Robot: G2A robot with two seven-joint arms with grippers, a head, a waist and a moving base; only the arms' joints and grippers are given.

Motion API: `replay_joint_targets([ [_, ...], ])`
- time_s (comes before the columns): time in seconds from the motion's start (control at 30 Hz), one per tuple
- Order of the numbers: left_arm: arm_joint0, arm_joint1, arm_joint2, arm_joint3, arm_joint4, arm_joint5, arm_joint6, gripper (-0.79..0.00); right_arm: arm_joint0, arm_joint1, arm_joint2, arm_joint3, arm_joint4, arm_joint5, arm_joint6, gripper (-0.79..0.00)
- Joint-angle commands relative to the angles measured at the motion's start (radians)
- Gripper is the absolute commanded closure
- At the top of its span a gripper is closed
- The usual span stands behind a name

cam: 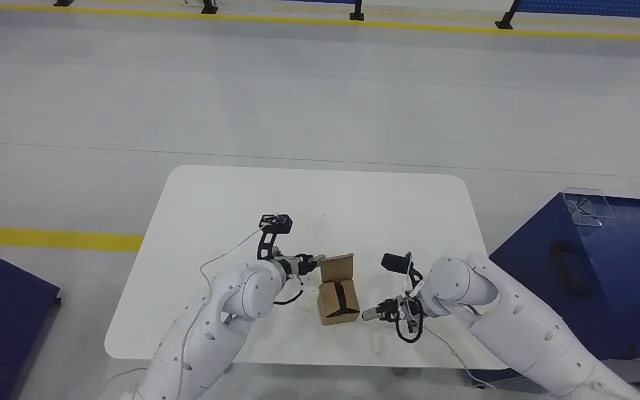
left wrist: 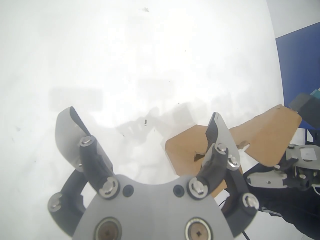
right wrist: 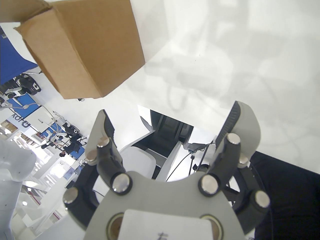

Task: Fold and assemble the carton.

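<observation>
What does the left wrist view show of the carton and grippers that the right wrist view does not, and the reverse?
Left wrist view: the left gripper, open, close to a raised flap with a cut notch in its edge.
Right wrist view: the right gripper, open and apart from the box, two closed side walls meeting at a corner, and a room beyond the table edge.
Both: the brown carton on the white table.

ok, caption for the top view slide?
Two arms flank a partly folded carton on the white table, one flap open.
</observation>
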State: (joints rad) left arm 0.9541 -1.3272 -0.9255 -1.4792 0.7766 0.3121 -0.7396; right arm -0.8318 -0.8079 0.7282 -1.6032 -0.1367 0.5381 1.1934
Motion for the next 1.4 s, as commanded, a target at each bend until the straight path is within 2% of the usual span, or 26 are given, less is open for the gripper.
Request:
replay_joint_targets([
  [0.0, 0.018, 0.003, -0.008, -0.021, 0.010, 0.002, -0.005, -0.785, 0.008, -0.004, -0.002, 0.010, -0.005, 0.013, -0.007, -0.785],
  [0.23, 0.066, 0.010, -0.030, -0.074, 0.027, -0.002, -0.023, -0.785, 0.024, -0.015, 0.003, 0.038, 0.000, 0.025, -0.017, -0.785],
  [0.47, 0.085, 0.011, -0.044, -0.090, 0.035, -0.001, -0.027, -0.785, 0.020, -0.008, 0.003, 0.035, 0.001, -0.092, 0.099, -0.785],
  [0.77, 0.086, 0.008, -0.047, -0.094, 0.044, -0.001, -0.031, -0.785, 0.032, -0.042, -0.058, 0.056, -0.006, -0.051, 0.067, -0.785],
  [1.0, 0.094, 0.007, -0.052, -0.101, 0.052, -0.007, -0.036, -0.785, 0.056, -0.078, -0.103, 0.091, -0.039, 0.030, -0.017, -0.785],
  [1.37, 0.121, 0.009, -0.061, -0.140, 0.058, -0.047, -0.048, -0.785, 0.071, -0.099, -0.079, 0.142, -0.018, 0.076, -0.084, -0.785],
])
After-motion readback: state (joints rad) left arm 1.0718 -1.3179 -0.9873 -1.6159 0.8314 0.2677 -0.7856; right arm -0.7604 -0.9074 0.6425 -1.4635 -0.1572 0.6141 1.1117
